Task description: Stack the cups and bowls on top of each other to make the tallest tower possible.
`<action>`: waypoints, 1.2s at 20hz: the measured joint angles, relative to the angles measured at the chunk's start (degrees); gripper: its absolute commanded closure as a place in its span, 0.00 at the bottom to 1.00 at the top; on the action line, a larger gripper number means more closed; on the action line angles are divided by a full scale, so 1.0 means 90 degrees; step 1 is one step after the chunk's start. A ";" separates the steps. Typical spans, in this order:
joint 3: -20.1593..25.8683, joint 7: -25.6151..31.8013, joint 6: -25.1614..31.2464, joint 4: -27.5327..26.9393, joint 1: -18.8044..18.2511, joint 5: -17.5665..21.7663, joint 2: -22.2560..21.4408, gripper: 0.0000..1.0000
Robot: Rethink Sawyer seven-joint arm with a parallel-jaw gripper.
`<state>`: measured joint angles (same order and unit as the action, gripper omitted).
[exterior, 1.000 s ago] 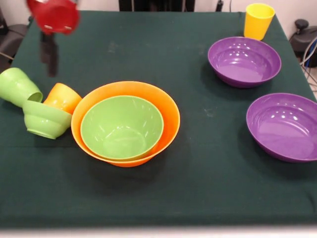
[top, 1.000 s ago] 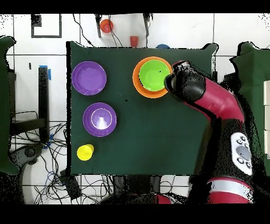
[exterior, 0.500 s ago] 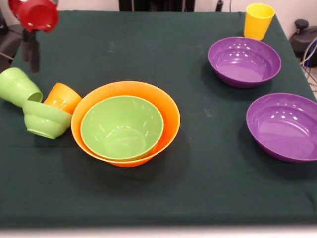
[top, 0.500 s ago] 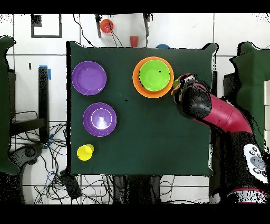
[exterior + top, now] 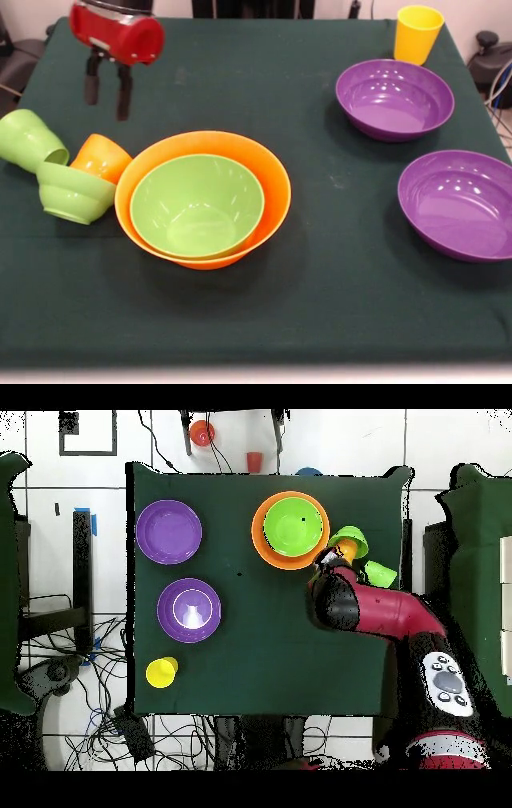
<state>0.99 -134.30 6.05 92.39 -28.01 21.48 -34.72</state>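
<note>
- Since the job is a tall tower, we'd read the orange bowl (image 5: 240, 160) as the base: it sits upright, mouth up, left of the table's middle in the front view, with the green bowl (image 5: 197, 205) already nested inside it, also mouth up. That pair is all the tower we've got so far.
- The two purple bowls (image 5: 394, 99) (image 5: 459, 204) sit apart on the other side, both upright and empty, neither touching anything. We'd guess they're just waiting their turn.
- The gripper (image 5: 107, 80) hangs above the cloth behind the orange bowl, fingers pointing down at a slant with a modest gap between them and nothing in it, so it's empty. It's well above the clutter on the left.
- That clutter: a small green bowl (image 5: 74, 193) tipped on its side against the orange bowl, rim facing up and toward the orange cup (image 5: 102, 157), which lies on its side, its mouth in the small green bowl.
- The green cup (image 5: 30, 140) lies on its side, long axis roughly flat on the table, mouth facing the small green bowl. It'd need righting before stacking, we reckon.
- The yellow cup (image 5: 417, 34) stands upright at the far corner, behind the purple bowls.
</note>
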 measured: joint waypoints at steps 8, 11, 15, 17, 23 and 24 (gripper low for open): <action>-0.0268 0.0000 -0.1491 0.0438 0.0256 0.0873 0.0292 0.00; -0.0433 0.0000 -0.1760 0.0484 0.0314 0.0953 0.0430 0.00; -0.0754 0.0000 -0.1993 0.0552 0.0442 0.1013 0.0682 0.00; -0.0843 0.0000 -0.2005 0.0555 0.0461 0.1078 0.0778 0.00; -0.0954 0.0000 -0.2002 0.0566 0.0464 0.1264 0.0914 0.00; -0.0999 0.0000 -0.2004 0.0568 0.0498 0.1265 0.0927 0.00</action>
<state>-8.00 -134.30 -11.99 97.50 -23.53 32.86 -26.37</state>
